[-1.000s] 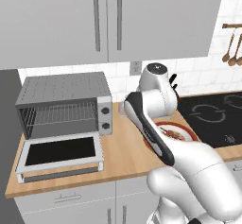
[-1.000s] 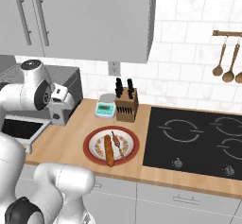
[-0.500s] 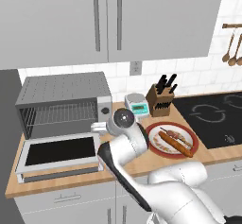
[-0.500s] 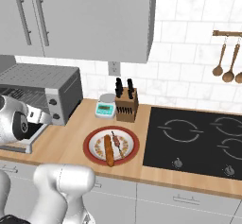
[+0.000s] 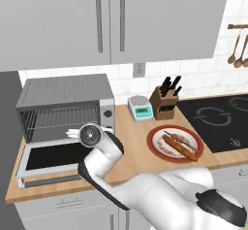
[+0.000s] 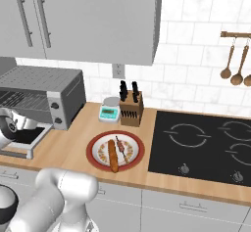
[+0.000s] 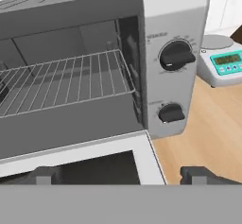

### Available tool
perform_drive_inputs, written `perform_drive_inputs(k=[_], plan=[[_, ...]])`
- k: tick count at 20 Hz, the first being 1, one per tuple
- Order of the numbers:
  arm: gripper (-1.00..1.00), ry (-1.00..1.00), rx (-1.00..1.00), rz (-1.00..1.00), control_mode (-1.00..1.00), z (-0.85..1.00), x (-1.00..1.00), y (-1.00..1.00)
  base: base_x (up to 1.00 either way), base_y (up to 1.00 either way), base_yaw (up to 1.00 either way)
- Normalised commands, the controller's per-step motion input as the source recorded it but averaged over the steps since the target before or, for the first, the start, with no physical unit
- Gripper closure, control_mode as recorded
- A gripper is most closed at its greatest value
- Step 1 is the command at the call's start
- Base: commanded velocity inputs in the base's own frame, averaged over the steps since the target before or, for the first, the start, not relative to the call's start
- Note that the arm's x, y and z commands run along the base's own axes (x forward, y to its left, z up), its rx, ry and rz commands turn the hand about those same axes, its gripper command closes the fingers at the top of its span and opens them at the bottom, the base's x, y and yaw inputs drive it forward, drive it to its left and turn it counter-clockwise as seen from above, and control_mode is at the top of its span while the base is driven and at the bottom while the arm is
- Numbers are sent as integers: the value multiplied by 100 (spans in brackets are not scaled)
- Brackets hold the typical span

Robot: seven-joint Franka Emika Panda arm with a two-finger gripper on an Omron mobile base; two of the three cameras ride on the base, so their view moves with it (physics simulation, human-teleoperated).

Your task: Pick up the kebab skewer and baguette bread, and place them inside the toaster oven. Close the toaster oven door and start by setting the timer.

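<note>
While jaws gape, toaster oven door [image 5: 51, 157] lies open, rack [image 7: 66, 82] bare

Red plate [image 6: 95, 146] at worktop [image 6: 68, 143] front. Knife block [image 5: 163, 103] w/ black handles at back wall, kitchen scale [image 5: 140, 107] just beside it. Black hob [image 6: 206, 145] on rt; wooden spoons [image 6: 234, 67] hang on rail above. Grey wall cabinets [image 5: 106, 25] overhead.

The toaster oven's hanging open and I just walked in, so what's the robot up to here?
The robot's gripper is open and empty, low in front of the toaster oven, over the toaster oven door, which lies folded down flat. The wire rack inside is bare. The kebab skewer and the baguette bread lie side by side on the red plate on the counter, so neither has been loaded yet.
</note>
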Motion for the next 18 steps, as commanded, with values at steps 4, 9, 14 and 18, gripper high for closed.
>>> perform_drive_inputs(k=[4, 9, 14, 18], plan=[[-100, 0, -1, -14, -100, 7, 0, 98, 0, 0, 0], [-100, -5, -15, -14, -100, 7, 0, 47, 0, 0, 0], [-100, -15, -22, -11, -100, 8, 0, 11, 0, 0, 0], [-100, -13, -17, -3, -100, 0, 8, 0, 0, 0, 0]])
